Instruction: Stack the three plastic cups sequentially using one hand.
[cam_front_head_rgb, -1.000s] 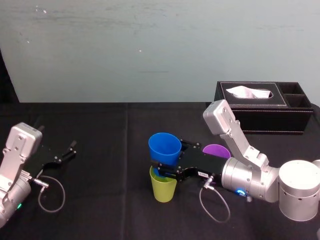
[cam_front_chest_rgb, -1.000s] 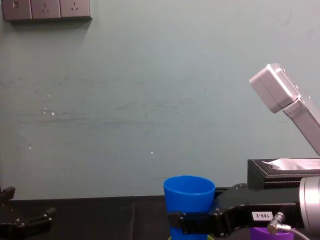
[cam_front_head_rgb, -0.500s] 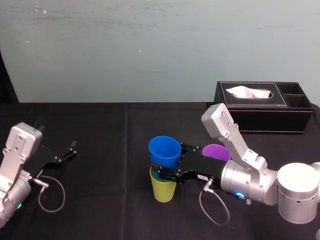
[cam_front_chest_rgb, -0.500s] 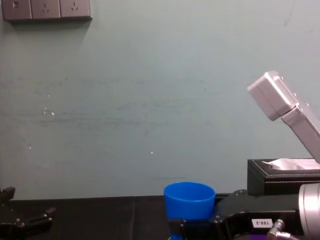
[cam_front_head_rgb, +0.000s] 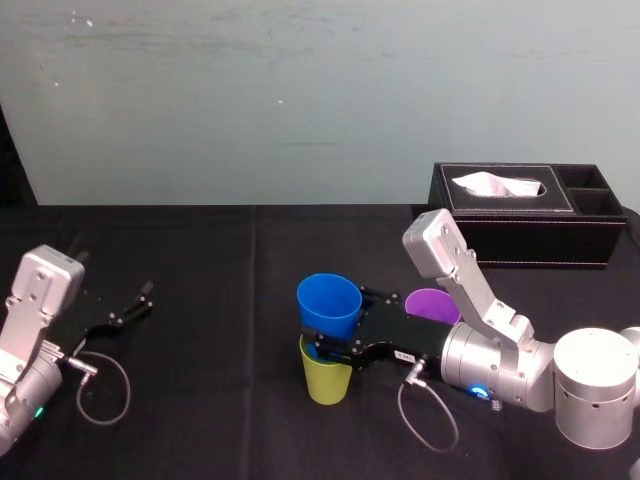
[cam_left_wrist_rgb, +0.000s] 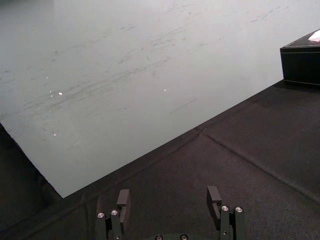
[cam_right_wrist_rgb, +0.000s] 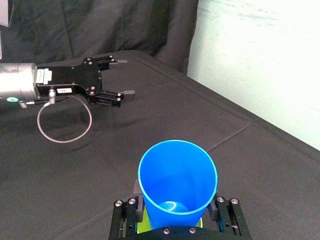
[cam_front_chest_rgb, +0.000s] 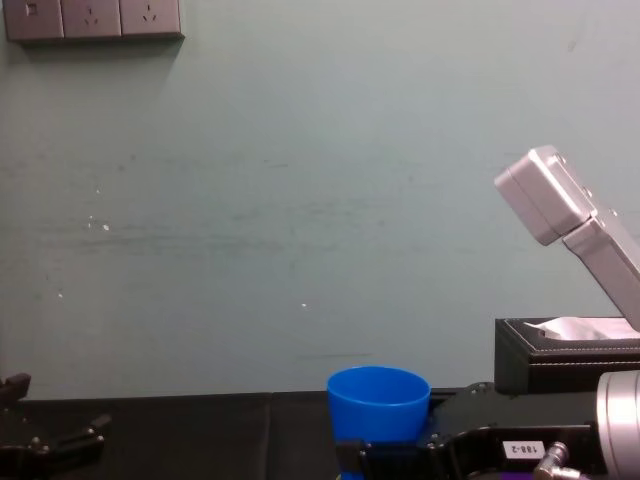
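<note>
My right gripper (cam_front_head_rgb: 320, 344) is shut on the blue cup (cam_front_head_rgb: 329, 303), one finger (cam_right_wrist_rgb: 136, 194) on each side of its wall. The blue cup stands upright with its base partly inside the yellow-green cup (cam_front_head_rgb: 327, 375), which rests on the black table. In the right wrist view a sliver of the yellow-green cup (cam_right_wrist_rgb: 145, 221) shows under the blue cup (cam_right_wrist_rgb: 178, 176). The purple cup (cam_front_head_rgb: 432, 302) stands just behind my right forearm, partly hidden by it. In the chest view the blue cup (cam_front_chest_rgb: 378, 399) shows above the gripper body. My left gripper (cam_front_head_rgb: 128, 308) lies parked and open at the far left.
A black leather tissue box (cam_front_head_rgb: 530, 213) stands at the back right near the wall. A grey cable loop (cam_front_head_rgb: 100, 385) lies by the left arm and another cable (cam_front_head_rgb: 425, 415) by the right wrist. Bare black cloth (cam_front_head_rgb: 215, 330) stretches between the arms.
The right gripper has come down a little with the blue cup, sinking it deeper into the yellow-green cup. The left arm has stayed still.
</note>
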